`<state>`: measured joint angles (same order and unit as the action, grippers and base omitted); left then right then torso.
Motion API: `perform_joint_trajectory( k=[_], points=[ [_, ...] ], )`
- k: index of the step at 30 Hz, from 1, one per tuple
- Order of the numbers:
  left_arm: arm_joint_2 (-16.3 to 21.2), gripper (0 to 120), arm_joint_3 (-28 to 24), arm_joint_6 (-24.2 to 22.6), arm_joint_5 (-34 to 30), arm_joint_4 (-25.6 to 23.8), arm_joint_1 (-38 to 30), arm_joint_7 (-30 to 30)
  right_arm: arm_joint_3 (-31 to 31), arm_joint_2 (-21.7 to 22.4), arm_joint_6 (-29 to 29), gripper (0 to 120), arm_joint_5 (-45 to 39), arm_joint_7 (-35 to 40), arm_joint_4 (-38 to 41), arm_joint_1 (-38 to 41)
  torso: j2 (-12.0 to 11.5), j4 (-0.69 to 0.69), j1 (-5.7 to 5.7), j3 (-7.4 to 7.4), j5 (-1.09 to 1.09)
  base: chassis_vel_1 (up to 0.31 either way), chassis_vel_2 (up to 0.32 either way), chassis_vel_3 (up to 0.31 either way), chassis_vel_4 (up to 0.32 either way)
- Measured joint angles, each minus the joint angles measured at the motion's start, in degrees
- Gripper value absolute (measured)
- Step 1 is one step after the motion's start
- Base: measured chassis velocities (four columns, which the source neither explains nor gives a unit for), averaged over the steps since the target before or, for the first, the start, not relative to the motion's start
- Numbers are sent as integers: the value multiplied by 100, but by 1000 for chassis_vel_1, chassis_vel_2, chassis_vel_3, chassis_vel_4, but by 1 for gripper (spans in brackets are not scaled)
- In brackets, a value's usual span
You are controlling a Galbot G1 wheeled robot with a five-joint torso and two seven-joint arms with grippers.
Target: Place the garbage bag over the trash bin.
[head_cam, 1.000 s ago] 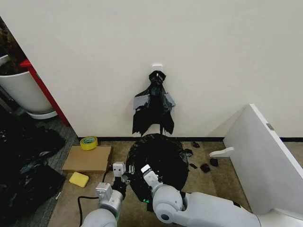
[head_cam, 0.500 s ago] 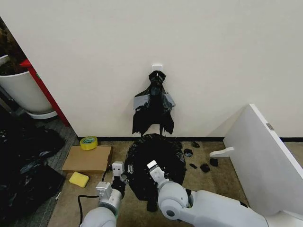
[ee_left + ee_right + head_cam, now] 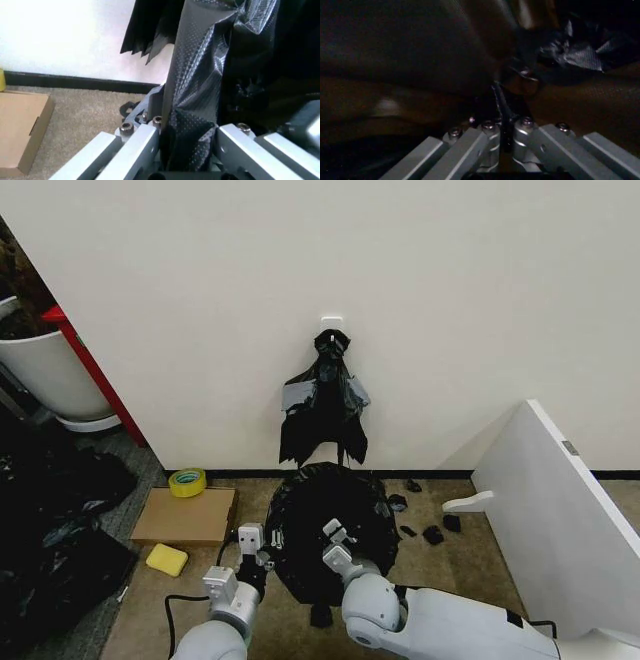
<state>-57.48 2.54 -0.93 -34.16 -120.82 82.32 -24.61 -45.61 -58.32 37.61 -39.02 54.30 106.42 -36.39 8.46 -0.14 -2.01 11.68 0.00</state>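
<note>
The garbage bag (image 3: 325,525) lies draped over the trash bin on the carpet below the wall. The left gripper (image 3: 255,542) pinches its left edge and the right gripper (image 3: 334,542) is closed inside its open mouth, likely to spread it. Scraps (image 3: 432,533) and a cardboard box (image 3: 185,515) flank it, so side room is modest.

The head view is evenly and softly lit, the pale wall (image 3: 450,300) bright and free of glare, with only a faint shadow on it beside the bunch of black bags (image 3: 325,405) hanging there. In the left wrist view the wall is washed out almost to pure white, the garbage bag (image 3: 200,82) shows grey sheen on its dimpled folds, and the near fingers (image 3: 137,150) are soft. The right wrist view is very dim and brownish, detail lost in shadow except for a dull glint on crumpled plastic.
</note>
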Motion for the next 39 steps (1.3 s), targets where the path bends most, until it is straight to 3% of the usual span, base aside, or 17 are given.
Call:
perform_joint_trajectory(
  k=[13,20,30,39],
  points=[
    [10,1,34,-6,1,-51,45,-7,90,-135,151,0,-273,140,-262,-19,0,0,0,0,1,0,0,0,0],
    [-11,1,41,-7,21,-59,77,-7,272,-153,58,0,-976,154,398,11,0,0,0,0,-1,0,0,0,0],
    [-80,1,31,-6,60,-106,201,-5,460,-307,-365,0,-24,-125,-375,21,0,0,0,0,0,0,0,0,0],
    [-50,1,70,-4,69,-131,180,-4,620,-299,-755,0,11,-287,-365,-33,0,1,0,0,1,0,0,0,0]
  ],
)
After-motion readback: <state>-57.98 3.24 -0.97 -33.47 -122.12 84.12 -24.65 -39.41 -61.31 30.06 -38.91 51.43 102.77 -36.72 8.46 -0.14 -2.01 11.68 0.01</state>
